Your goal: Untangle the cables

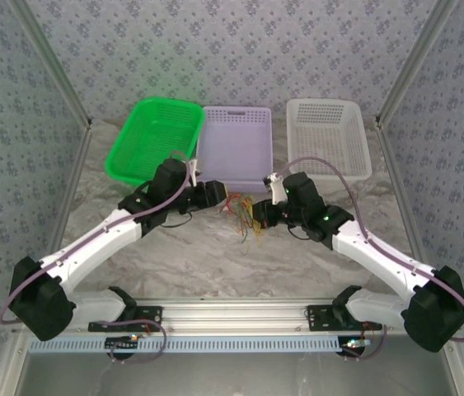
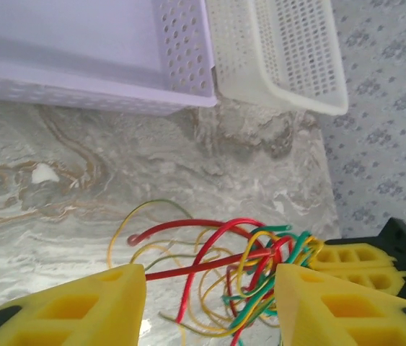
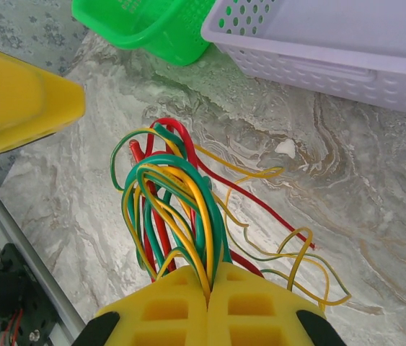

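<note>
Though tangled (one clump), cables (image 3: 177, 202) near three baskets (image 1: 237, 110)

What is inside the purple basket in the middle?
The purple basket shows a bare floor; the cables lie outside, in front of it. The left arm covers its near left corner, so that bit is hidden.
</note>
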{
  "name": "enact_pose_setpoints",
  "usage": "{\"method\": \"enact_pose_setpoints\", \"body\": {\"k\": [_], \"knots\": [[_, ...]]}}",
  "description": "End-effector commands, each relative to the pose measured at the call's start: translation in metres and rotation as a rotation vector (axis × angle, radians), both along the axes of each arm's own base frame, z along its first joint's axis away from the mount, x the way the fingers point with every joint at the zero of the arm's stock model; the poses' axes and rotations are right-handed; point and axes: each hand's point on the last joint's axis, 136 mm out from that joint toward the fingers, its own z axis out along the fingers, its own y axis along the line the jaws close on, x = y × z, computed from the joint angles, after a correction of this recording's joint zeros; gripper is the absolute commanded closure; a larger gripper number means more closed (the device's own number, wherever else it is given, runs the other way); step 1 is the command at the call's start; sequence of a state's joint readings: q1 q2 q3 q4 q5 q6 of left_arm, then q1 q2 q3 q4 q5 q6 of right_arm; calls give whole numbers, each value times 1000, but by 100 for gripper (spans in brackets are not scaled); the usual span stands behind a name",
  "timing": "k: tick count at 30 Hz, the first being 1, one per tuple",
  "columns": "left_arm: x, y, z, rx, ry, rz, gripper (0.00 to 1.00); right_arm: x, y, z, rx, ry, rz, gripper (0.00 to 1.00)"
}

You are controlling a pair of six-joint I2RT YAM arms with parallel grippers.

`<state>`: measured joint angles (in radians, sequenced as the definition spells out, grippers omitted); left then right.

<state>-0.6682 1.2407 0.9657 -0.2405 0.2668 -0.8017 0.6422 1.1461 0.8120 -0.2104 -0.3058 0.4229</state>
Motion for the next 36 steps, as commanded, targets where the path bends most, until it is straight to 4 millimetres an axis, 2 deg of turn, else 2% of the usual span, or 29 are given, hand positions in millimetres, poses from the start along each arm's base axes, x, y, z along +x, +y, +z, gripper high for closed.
{"method": "enact_pose_setpoints", "body": {"k": [1,6,10,13,19,21,28,36], "knots": [[-14,-8,-11,74,-10,-123,56,-4,0,-6,-34,-1,30,100],[-24,-2,-36,179,-63,-197,63,-6,3,-4,-40,39,64,100],[-22,15,-46,267,-142,-187,59,-9,4,-8,-39,94,96,100],[-26,19,-52,306,-204,-227,57,-11,4,-6,-38,115,112,100],[-35,14,-66,360,-344,-320,56,-13,3,-3,-22,145,125,100],[-35,12,-68,370,-386,-331,53,-12,4,-3,-24,154,125,100],[-24,6,-70,401,-452,-318,49,-14,9,-1,-15,175,143,100],[-14,-1,-83,466,-460,-339,51,-18,9,0,-5,184,157,100]]}}
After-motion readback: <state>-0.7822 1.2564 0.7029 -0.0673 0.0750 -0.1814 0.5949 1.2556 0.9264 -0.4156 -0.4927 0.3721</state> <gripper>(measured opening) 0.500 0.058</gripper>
